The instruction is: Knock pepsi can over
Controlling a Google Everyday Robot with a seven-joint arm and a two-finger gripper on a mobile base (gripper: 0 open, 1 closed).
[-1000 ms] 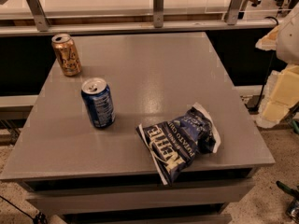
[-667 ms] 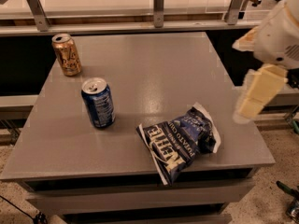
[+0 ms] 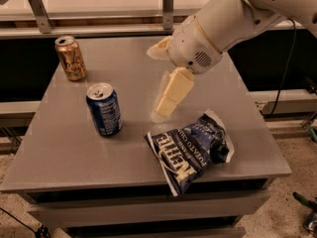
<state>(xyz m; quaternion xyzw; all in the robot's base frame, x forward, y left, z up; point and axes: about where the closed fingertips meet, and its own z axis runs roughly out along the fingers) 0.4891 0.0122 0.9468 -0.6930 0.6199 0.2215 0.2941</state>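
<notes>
The pepsi can [image 3: 104,109], dark blue with white markings and a silver top, stands upright on the left part of the grey table [image 3: 74,157]. My gripper [image 3: 154,83] hangs over the middle of the table, to the right of the can and apart from it. Its two cream fingers [image 3: 171,93] are spread apart and hold nothing. The lower finger points down toward the tabletop, just above the chip bag's upper left corner. The white arm reaches in from the upper right.
A gold-orange can [image 3: 70,57] stands upright at the table's far left corner. A dark blue chip bag [image 3: 190,148] lies near the front right edge. Metal rails [image 3: 167,4] run behind the table. Floor lies to the right.
My arm has swung in from the right edge to over the middle of the table, closer to the pepsi can. The cans and the bag have not moved.
</notes>
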